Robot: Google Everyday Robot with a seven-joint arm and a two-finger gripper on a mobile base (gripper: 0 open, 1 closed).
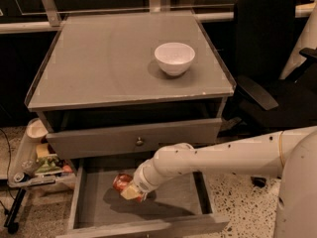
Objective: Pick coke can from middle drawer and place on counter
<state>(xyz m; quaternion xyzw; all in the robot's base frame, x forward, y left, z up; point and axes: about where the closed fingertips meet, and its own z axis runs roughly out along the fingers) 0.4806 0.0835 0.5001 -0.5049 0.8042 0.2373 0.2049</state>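
Observation:
The coke can (pixel 121 182) is red and lies tilted inside the open middle drawer (pixel 168 205), at its left-centre. My gripper (pixel 131 192) reaches down into the drawer from the right on a white arm (pixel 218 157) and is shut on the can, which sits at its tip just above the drawer floor. One finger shows in front of the can. The counter (pixel 99 63) is the grey cabinet top above, well up and behind the gripper.
A white bowl (pixel 174 57) stands on the counter's right half. The closed drawer front with a round knob (pixel 139 142) overhangs the open drawer. A black office chair (pixel 262 58) is at the right. A cluttered low cart (pixel 34 162) is at the left.

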